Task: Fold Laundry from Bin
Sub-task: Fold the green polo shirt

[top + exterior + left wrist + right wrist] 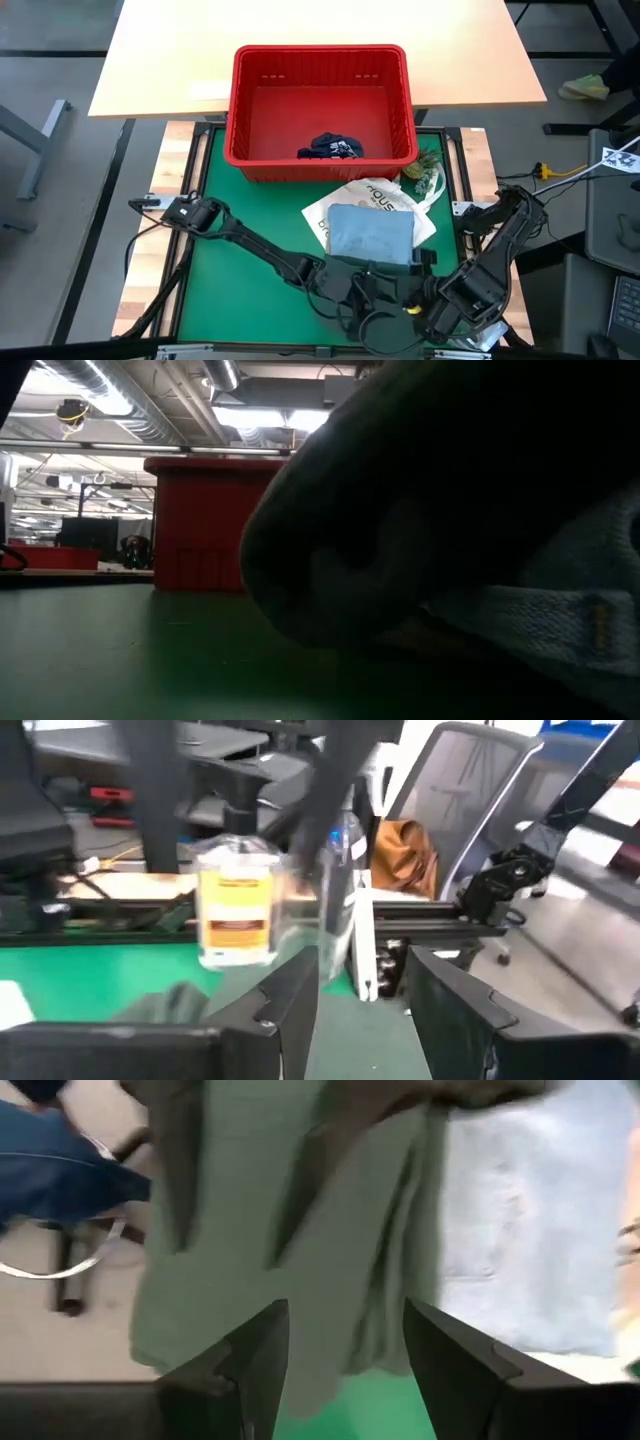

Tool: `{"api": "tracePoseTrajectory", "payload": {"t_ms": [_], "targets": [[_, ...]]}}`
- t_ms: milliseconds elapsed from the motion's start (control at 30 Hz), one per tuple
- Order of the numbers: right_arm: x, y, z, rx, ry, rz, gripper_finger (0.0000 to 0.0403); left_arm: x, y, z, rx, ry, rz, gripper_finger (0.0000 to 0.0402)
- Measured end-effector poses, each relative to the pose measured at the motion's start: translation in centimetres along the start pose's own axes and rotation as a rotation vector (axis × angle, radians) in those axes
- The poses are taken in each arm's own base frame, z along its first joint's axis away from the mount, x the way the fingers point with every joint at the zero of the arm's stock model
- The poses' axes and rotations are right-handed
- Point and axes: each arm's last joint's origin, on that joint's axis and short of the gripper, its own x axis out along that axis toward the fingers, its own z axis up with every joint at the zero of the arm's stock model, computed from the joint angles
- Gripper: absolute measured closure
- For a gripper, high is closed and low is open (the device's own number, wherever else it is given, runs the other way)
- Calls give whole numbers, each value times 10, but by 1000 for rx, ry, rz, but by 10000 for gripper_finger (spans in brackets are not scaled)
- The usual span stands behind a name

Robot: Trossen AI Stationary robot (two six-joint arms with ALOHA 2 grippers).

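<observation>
The red bin [320, 105] stands at the table's far side, with navy shorts [332, 149] lying on its floor. In front of it a folded light blue shirt [370, 232] rests on a white tote bag [345, 205]. A pale grey-green garment [300, 1230] lies on the mat below my right gripper [345, 1360], which is open and points steeply down; the garment's lower edge is seen between the fingers. My left gripper [360, 1020] is open near the table's front centre, with the grey-green garment seen in its gap. In the low view a dark mass of cloth [430, 510] fills the right. My right gripper has the grey-green garment's lower edge in view between its open fingers; whether a finger touches the cloth, I cannot tell.
A clear bottle with a yellow label [237, 900] stands at the mat's edge beyond my left gripper. A greenish patterned item [425, 175] lies by the bin's near right corner. Bare green mat [250, 215] lies left of the tote bag. A wooden table [170, 60] stands behind the bin.
</observation>
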Motion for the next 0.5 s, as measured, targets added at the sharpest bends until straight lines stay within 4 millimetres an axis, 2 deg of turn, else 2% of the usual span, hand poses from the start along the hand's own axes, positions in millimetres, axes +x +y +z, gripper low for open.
{"api": "tracePoseTrajectory", "payload": {"t_ms": [200, 400, 500], "targets": [[6, 12, -10, 72, -15, 23, 205, -29, 5, 30, 32, 171, 36, 257], [33, 21, -33, 117, 25, -56, 205, -58, 2, 47, 50, 310, 53, 258], [49, 20, -43, 129, 78, -99, 205, -62, -4, 45, 59, 341, 47, 258]]}}
